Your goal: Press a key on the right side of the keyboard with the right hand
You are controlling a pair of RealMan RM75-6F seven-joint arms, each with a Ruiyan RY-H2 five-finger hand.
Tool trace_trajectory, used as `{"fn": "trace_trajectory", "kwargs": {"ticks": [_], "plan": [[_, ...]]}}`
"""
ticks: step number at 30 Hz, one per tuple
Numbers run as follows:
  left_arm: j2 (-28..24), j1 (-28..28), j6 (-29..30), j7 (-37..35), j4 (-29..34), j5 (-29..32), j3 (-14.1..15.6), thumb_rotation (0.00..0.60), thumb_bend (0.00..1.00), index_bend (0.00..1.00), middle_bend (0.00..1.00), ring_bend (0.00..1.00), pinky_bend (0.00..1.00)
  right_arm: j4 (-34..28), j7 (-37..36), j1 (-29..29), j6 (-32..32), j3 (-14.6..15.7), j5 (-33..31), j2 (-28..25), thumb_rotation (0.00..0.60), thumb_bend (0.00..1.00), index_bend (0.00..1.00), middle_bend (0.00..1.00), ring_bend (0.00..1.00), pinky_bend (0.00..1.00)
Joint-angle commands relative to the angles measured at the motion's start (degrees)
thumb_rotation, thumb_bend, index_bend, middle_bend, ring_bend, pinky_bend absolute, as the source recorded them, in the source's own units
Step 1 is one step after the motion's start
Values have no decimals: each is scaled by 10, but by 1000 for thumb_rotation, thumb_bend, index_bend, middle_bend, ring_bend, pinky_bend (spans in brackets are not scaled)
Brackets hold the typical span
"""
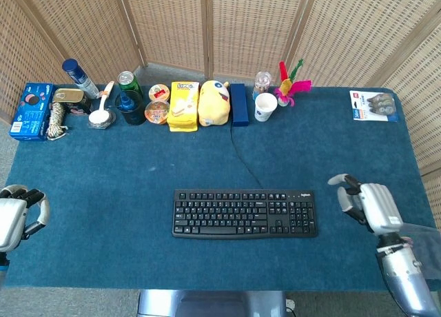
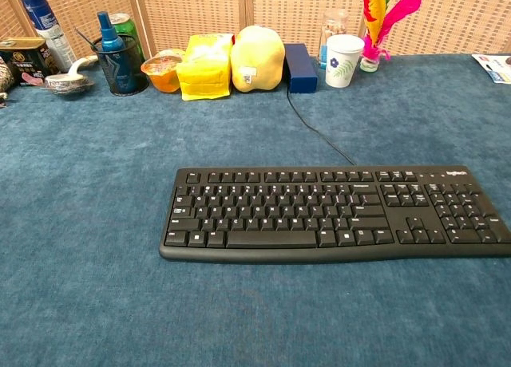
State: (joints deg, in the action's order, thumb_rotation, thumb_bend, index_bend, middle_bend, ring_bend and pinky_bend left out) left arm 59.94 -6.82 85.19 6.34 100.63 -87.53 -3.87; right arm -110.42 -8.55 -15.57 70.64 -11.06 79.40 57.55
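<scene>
A black keyboard point(image 1: 244, 213) lies flat near the front middle of the blue table; the chest view shows it close up point(image 2: 335, 214), with its number pad at the right end. My right hand point(image 1: 365, 205) hovers just off the keyboard's right end, a short gap away, holding nothing, its fingers apart and slightly bent. At the table's front left edge my left hand point(image 1: 17, 217) is far from the keyboard and also holds nothing. The chest view shows neither hand.
The keyboard's cable point(image 1: 239, 158) runs back to a row of items along the far edge: yellow plush point(image 1: 213, 103), blue box point(image 1: 238, 104), paper cup point(image 1: 265, 107), feathers point(image 1: 293, 83), cans and bottles. A battery pack point(image 1: 373, 105) lies far right.
</scene>
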Motion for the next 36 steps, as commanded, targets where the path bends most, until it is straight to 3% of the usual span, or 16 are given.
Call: {"fn": "trace_trajectory", "kwargs": {"ticks": [1, 5, 11, 23, 36], "plan": [[-3, -5, -7, 1, 5, 5, -4, 14, 528, 610, 578, 502, 287, -14, -61, -84, -153, -26, -59, -36, 0, 616, 361, 1000, 1000, 1000], [-4, -8, -13, 7, 9, 11, -4, 17, 527, 610, 578, 502, 286, 16, -59, -147, -271, -25, -98, -40, 0, 648, 367, 1000, 1000, 1000], [-5, -8, -18, 14, 11, 21, -2, 14, 528, 610, 578, 502, 286, 57, -3, -201, -333, -9, -154, -6, 0, 660, 383, 1000, 1000, 1000], [6, -9, -24, 19, 3, 28, 1, 11, 527, 610, 578, 502, 286, 96, 125, -245, -326, 52, -264, 60, 0, 660, 382, 1000, 1000, 1000], [7, -9, -21, 14, -1, 27, 3, 15, 527, 610, 578, 502, 286, 114, 177, -252, -293, 86, -313, 101, 0, 660, 383, 1000, 1000, 1000]]}}
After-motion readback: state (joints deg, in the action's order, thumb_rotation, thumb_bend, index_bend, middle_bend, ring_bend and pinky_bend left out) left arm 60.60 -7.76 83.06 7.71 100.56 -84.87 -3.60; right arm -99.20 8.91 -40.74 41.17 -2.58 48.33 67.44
